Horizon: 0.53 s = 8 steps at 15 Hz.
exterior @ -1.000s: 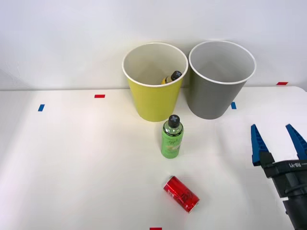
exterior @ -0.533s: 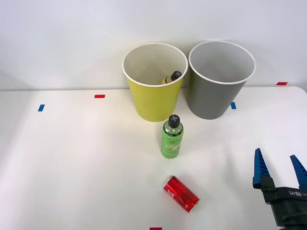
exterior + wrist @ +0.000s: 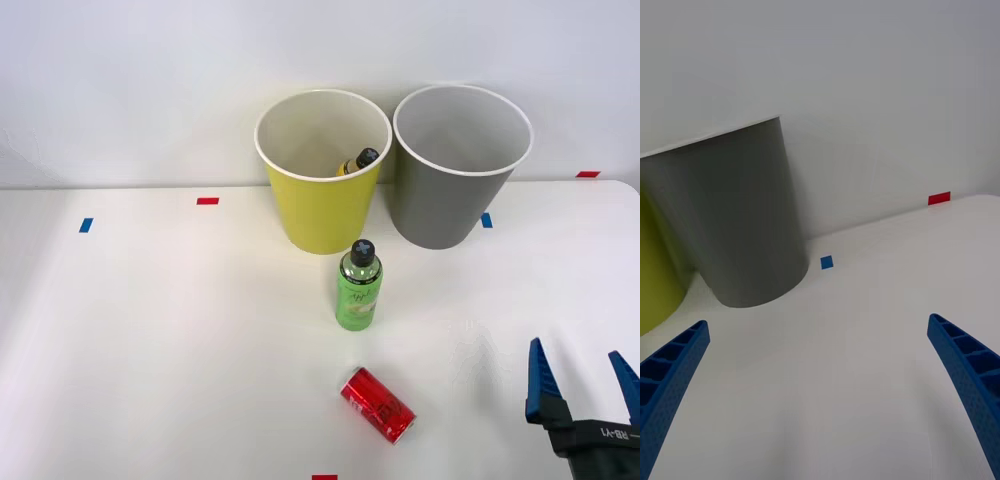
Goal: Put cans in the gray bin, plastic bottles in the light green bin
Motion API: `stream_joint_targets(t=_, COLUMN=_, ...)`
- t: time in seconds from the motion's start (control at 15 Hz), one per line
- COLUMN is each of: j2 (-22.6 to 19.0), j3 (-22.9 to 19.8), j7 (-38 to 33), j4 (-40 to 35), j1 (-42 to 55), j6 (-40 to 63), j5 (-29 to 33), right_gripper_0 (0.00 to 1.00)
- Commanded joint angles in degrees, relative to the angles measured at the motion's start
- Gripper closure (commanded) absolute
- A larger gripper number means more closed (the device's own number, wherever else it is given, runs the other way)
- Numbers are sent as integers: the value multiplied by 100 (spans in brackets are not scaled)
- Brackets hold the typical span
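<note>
The light green bin (image 3: pixel 322 190) stands upright at upper centre of the front view, white inside, a yellowish black-capped bottle (image 3: pixel 357 162) leaning within it; the gray bin (image 3: pixel 460 170) stands upright just to its right; the green bottle (image 3: pixel 359 286) stands upright at centre, below the bins; the red can (image 3: pixel 379 405) lies on its side at lower centre.

A plain white wall (image 3: pixel 150 80) rises behind a white table (image 3: pixel 150 330) dotted with red and blue tape marks (image 3: pixel 207 201).
</note>
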Motion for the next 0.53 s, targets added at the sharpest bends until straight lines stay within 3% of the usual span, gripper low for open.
stream_joint_targets(t=0.07, j2=105, j3=-229, j7=-28, j4=2, j1=46, j6=362, j5=475, right_gripper_0=0)
stream_joint_targets(t=0.27, j2=510, j3=-387, j7=-502, j4=169, j1=46, j6=309, j5=1503, right_gripper_0=0)
stream_joint_targets(t=0.53, j2=773, j3=-624, j7=-1592, j4=1039, j1=-253, j6=-825, j5=2848, right_gripper_0=0)
